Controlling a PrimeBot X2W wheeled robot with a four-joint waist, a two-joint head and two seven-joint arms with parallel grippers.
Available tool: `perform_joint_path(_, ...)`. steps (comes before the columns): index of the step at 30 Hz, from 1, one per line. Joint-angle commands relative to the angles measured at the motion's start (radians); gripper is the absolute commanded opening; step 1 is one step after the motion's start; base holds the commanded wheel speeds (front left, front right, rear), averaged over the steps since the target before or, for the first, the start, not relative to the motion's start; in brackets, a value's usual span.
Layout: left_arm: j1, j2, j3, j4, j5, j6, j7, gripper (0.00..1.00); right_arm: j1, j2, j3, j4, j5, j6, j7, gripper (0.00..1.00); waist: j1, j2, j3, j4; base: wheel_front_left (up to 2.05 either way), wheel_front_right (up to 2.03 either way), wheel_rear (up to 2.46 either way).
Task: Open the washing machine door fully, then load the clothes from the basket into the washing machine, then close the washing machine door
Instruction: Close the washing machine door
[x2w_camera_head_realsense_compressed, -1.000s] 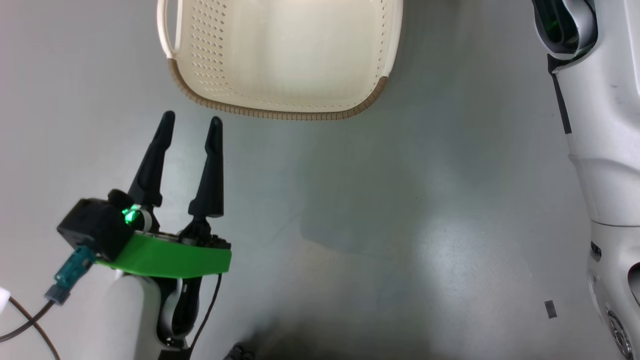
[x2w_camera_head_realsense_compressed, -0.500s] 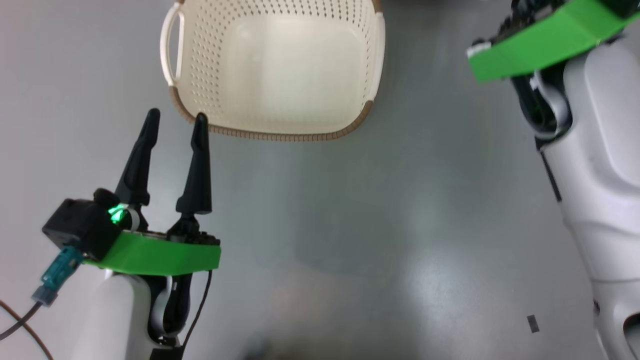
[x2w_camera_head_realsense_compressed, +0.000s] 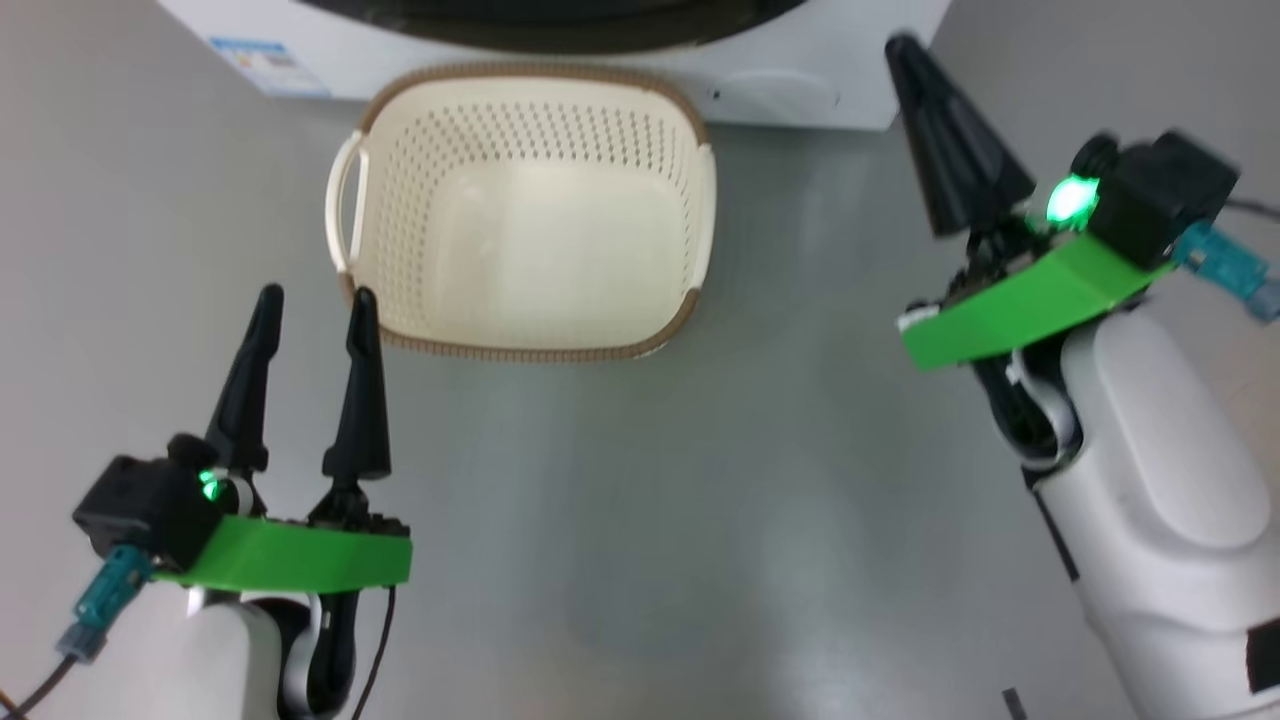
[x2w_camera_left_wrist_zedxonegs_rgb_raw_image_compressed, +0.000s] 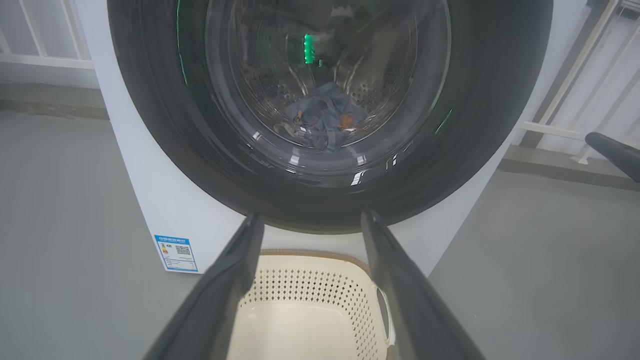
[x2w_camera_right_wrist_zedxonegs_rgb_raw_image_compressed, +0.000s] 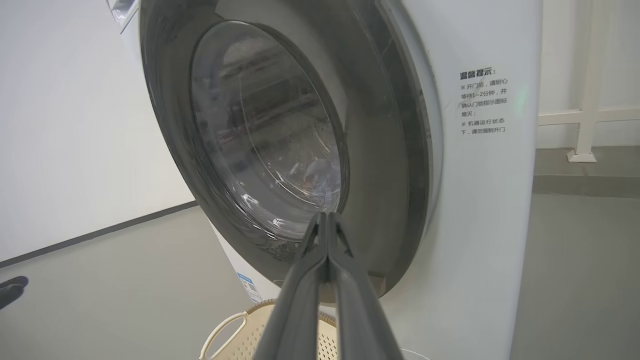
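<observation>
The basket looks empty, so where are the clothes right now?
In the left wrist view, the clothes lie low inside the washing machine, behind the glass of the washing machine door, above the basket.

- basket (x2w_camera_head_realsense_compressed: 400, 200): cream plastic with perforated walls and a smooth, faintly shiny bottom; brown rim (x2w_camera_head_realsense_compressed: 520, 352) with a woven-look texture; smooth white plastic handle (x2w_camera_head_realsense_compressed: 345, 200)
- washing machine door (x2w_camera_left_wrist_zedxonegs_rgb_raw_image_compressed: 150, 125): wide glossy black rim with bright reflections; clear domed glass centre
- washing machine (x2w_camera_right_wrist_zedxonegs_rgb_raw_image_compressed: 480, 225): smooth white casing with a satin sheen; perforated steel drum (x2w_camera_left_wrist_zedxonegs_rgb_raw_image_compressed: 372, 85) glinting behind the glass
- clothes (x2w_camera_left_wrist_zedxonegs_rgb_raw_image_compressed: 325, 117): soft crumpled cloth, matt
- floor (x2w_camera_head_realsense_compressed: 700, 520): smooth grey with a dull sheen and pale reflected patches
- left end effector (x2w_camera_head_realsense_compressed: 316, 295) and right end effector (x2w_camera_head_realsense_compressed: 897, 45): matt black, plastic-looking fingers; matt green plastic plate (x2w_camera_head_realsense_compressed: 290, 560); pale, smooth forearm shell (x2w_camera_head_realsense_compressed: 1150, 480)
</observation>
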Motion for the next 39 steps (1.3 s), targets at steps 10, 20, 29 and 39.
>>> perform_joint_path(10, 0.087, 0.027, 0.050, -0.012, 0.031, -0.003, -0.006, 1.00, 0.175, 0.054, -0.014, -0.020, -0.019, -0.006, -0.003, 0.98, 0.0000, 0.0000, -0.164, -0.073, 0.00, 0.00, 0.00)
perform_joint_path(20, 0.161, 0.029, 0.083, -0.012, 0.029, -0.003, -0.006, 1.00, 0.337, 0.088, -0.073, -0.059, -0.047, -0.006, -0.003, 1.00, 0.0000, 0.0000, -0.272, -0.115, 0.00, 0.00, 0.00)
perform_joint_path(29, 0.237, 0.040, 0.114, 0.010, 0.045, -0.003, -0.006, 1.00, 0.476, 0.095, -0.102, -0.083, -0.076, -0.006, -0.003, 1.00, 0.0000, 0.0000, -0.362, -0.158, 0.00, 0.00, 0.00)
perform_joint_path(39, 0.311, 0.050, 0.128, 0.018, 0.055, -0.003, -0.006, 1.00, 0.609, 0.108, -0.164, -0.126, -0.121, -0.006, -0.003, 1.00, 0.0000, 0.0000, -0.430, -0.178, 0.00, 0.00, 0.00)
